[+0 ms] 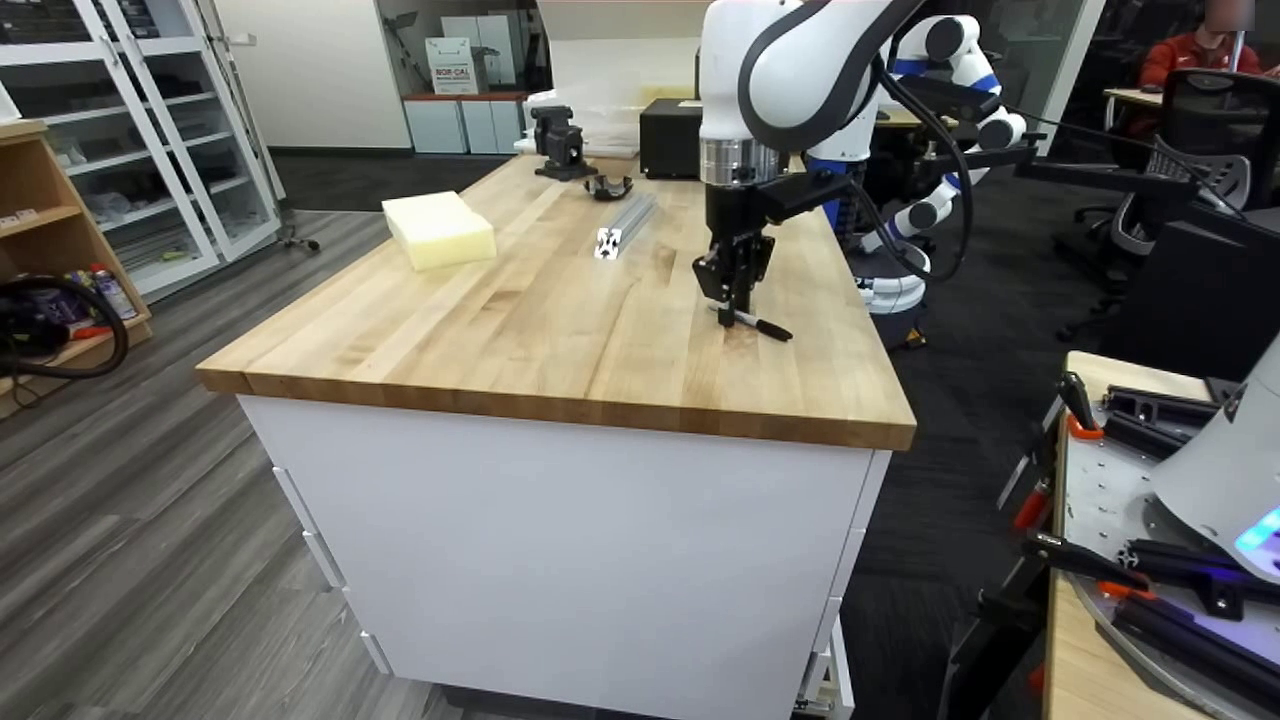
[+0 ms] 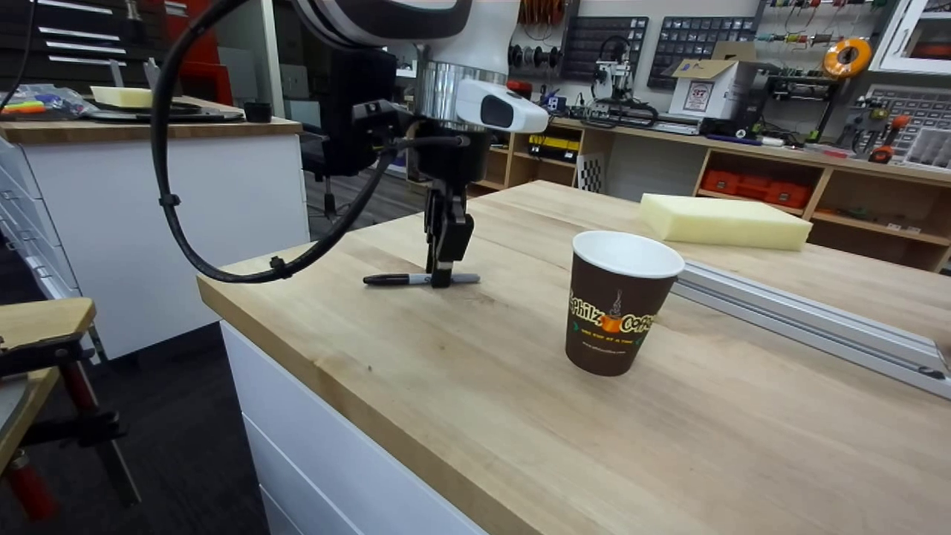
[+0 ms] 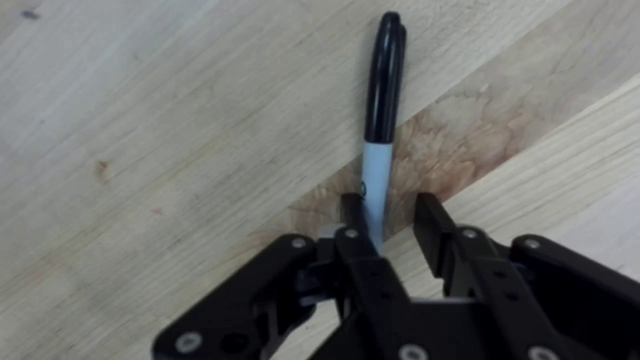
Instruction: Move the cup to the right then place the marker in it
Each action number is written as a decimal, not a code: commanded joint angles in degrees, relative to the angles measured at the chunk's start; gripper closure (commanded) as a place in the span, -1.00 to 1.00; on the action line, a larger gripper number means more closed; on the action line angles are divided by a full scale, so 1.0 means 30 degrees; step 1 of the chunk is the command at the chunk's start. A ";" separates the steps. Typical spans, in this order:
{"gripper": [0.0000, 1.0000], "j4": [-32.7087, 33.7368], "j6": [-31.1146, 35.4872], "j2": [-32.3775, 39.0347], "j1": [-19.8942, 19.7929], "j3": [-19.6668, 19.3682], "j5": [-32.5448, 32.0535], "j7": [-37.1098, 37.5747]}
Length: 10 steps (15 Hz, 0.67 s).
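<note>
Yellow foam block (image 2: 724, 223) (pale), silver rail (image 2: 806, 319)

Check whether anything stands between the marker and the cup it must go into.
Nothing visible does: in an exterior view, only tabletop shows between the marker and the upright, lidless cup.

Open tabletop (image 2: 513, 334) between marker (image 2: 389, 280) and cup (image 2: 613, 316), metal rail (image 2: 810, 323) beyond cup

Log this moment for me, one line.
gripper: open, straddling marker; marker: lying on table; cup: upright on table; marker in cup: not yet
</note>
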 commanded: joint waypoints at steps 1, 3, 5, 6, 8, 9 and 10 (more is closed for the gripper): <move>0.99 -0.0057 0.0323 -0.0019 0.0406 -0.0390 -0.0489 0.0631; 1.00 0.0007 0.0053 -0.0062 0.0395 -0.0393 -0.0505 0.0607; 0.94 0.0120 -0.0440 -0.0163 0.0353 -0.0344 -0.0397 0.0474; 0.94 0.0200 -0.0709 -0.0246 0.0333 -0.0350 -0.0401 0.0424; 0.94 0.0335 -0.1202 -0.0428 0.0319 -0.0365 -0.0455 0.0349; 0.94 0.0420 -0.1458 -0.0499 0.0347 -0.0424 -0.0616 0.0449; 0.94 0.0595 -0.1887 -0.0591 0.0338 -0.0450 -0.0720 0.0439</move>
